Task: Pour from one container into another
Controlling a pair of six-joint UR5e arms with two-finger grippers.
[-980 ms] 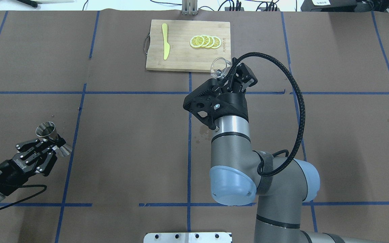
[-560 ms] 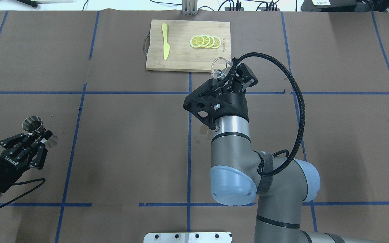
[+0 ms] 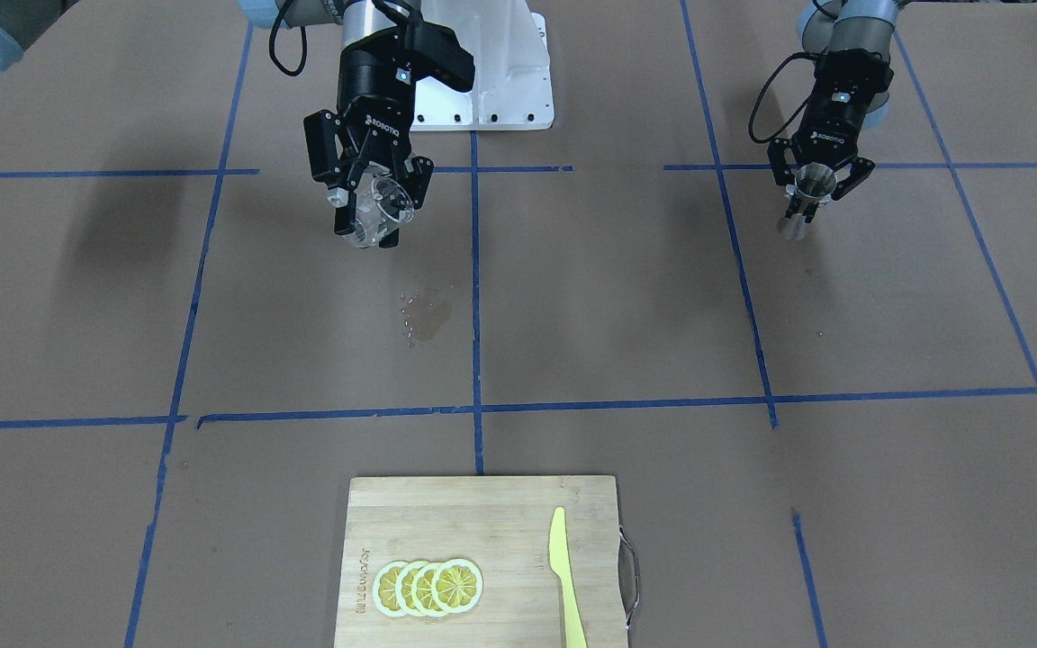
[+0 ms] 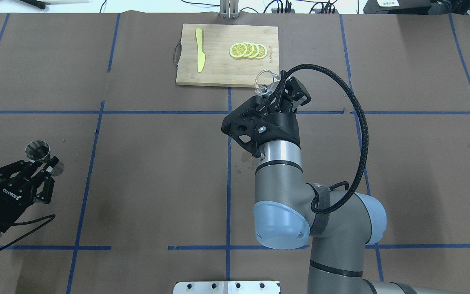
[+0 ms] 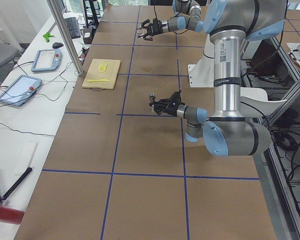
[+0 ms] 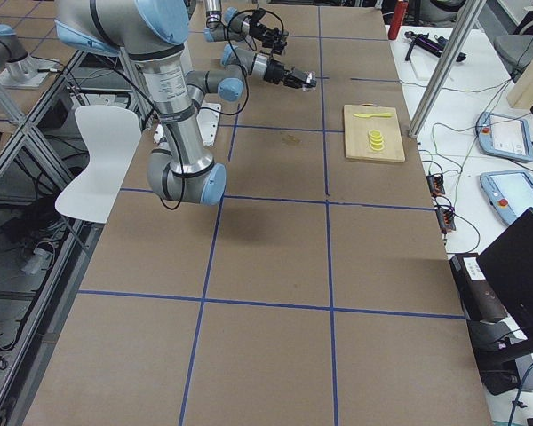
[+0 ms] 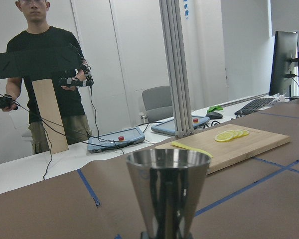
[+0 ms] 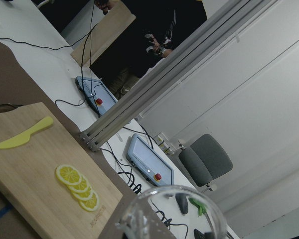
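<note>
**Left side.** The left gripper (image 4: 44, 165) is low over the left part of the counter (image 4: 157, 171), which is covered in brown paper marked with a blue tape grid. Its fingers (image 4: 35, 164) are closed on the narrow waist of a double-ended steel jigger (image 4: 38, 150). In the overhead view, one cone opens up and away from the robot and the other points down. In the left wrist view, the upper cone (image 7: 168, 184) stands upright at bottom centre. The lower cone does not touch the counter. The front-facing view shows the same grasp (image 3: 809, 187) on the jigger (image 3: 812, 183).

**Centre.** A small wet patch (image 3: 428, 310) lies on the paper beside the central tape line. A bamboo cutting board (image 4: 218, 69) lies at the far edge of the counter. A yellow knife (image 4: 199, 49) rests on the board's left part. A row of overlapping lemon slices (image 4: 248, 50) rests on its right part.

**Right of centre.** The right gripper (image 4: 278, 90) is raised above the counter, just short of the board's near right corner. Its fingers (image 4: 296, 87) are closed around a clear glass cup (image 4: 265, 78). The cup is tilted, with its mouth facing away from the robot. In the right wrist view, only the cup's rim (image 8: 174, 189) shows, at the bottom edge. Its contents cannot be determined. The jigger and the cup are well apart.
</note>
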